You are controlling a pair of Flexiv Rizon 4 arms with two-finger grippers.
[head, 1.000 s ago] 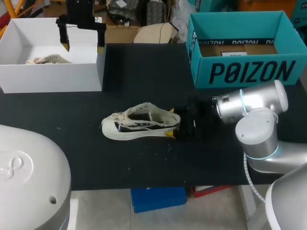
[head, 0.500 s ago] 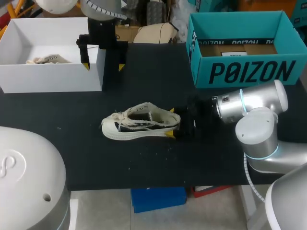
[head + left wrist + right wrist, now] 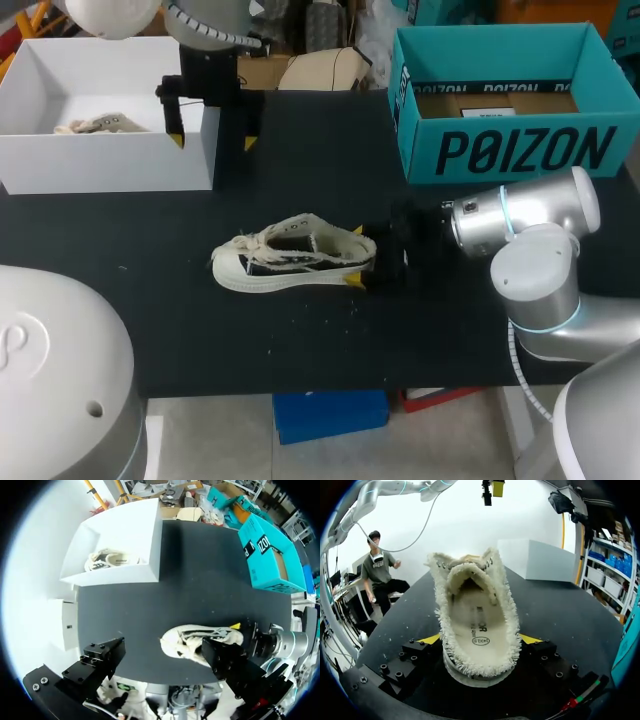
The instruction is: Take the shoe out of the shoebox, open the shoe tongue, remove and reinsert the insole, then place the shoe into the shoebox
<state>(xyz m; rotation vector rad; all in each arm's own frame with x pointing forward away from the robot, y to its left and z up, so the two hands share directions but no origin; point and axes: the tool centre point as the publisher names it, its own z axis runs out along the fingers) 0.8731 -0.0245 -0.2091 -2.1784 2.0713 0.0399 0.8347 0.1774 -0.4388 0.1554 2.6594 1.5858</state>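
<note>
**Shoe.** The cream canvas low-top shoe, with frayed edges and dark side panels, rests on its sole near the middle of the black table. It lies outside both boxes, with its toe toward the robot's left and its heel toward the robot's right.

**Right gripper.** The right gripper enters low from the right and is closed on the heel, with one yellow-tipped finger against each side of it. The head view shows this contact, and the right wrist view shows it more closely. In the right wrist view the shoe's mouth faces the camera and the pale insole lies flat inside.

**Left gripper.** The left gripper hangs over the far left part of the table with its fingers spread wide, and it holds nothing. In the head view one yellow tip appears over the right end of the front wall of the open white cardboard shoebox. The other tip appears over bare table just beside that box. In the left wrist view the two dark fingers stand far apart, and the shoe lies well below them.

**Surroundings.** A second cream shoe lies inside the white cardboard shoebox. An open teal cardboard box with dark lettering stands at the far right of the table, well apart from the shoe.
</note>
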